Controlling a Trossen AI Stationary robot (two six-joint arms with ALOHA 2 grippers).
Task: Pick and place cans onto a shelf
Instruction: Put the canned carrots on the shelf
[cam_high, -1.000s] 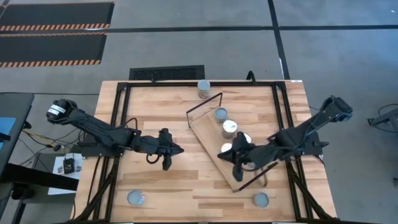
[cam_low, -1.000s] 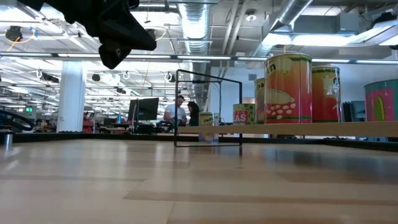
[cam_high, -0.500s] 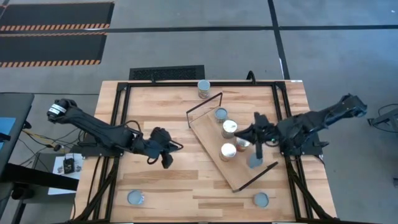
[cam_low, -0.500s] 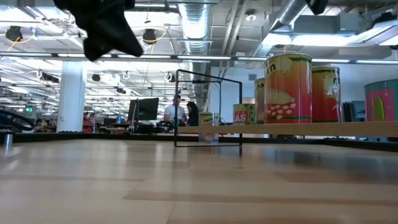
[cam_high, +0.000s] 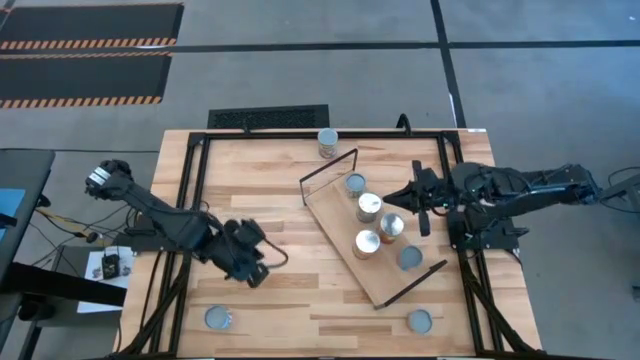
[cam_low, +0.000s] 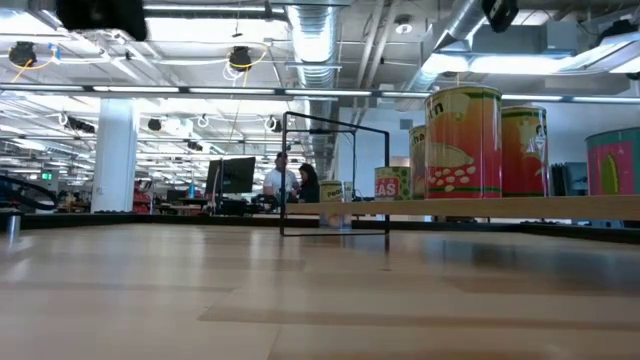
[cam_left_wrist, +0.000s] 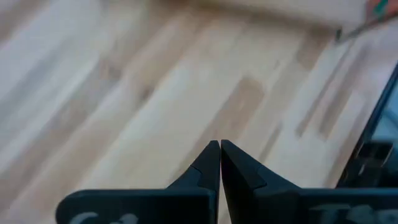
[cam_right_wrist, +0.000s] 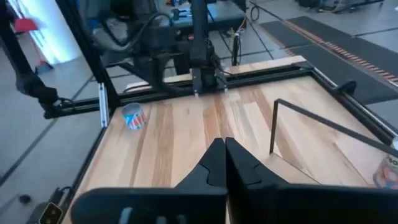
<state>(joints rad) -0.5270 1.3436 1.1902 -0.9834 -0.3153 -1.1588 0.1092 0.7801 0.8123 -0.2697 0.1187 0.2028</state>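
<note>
The light wooden shelf (cam_high: 345, 215) lies slantwise on the table, with black wire frames at both ends. Several cans stand on it in a row, among them a blue-grey-topped one (cam_high: 408, 258) nearest the near end and an orange-labelled one (cam_low: 463, 140). Single cans stand on the table at the far edge (cam_high: 328, 142), near left (cam_high: 219, 318) and near right (cam_high: 420, 321). My left gripper (cam_high: 272, 257) is shut and empty above the table left of the shelf. My right gripper (cam_high: 395, 197) is shut and empty above the shelf's far right side.
A black metal frame (cam_high: 190, 190) runs around the tabletop. Bare planks (cam_high: 280, 290) lie between the shelf and the near-left can. The right wrist view shows that can (cam_right_wrist: 134, 116) and the shelf's wire frame (cam_right_wrist: 273, 127).
My right gripper has drawn back from the shelf's near end toward the table's far right and risen, leaving a blue-grey-topped can standing there. My left gripper has moved toward the table's near left and has risen to the top of the low view.
</note>
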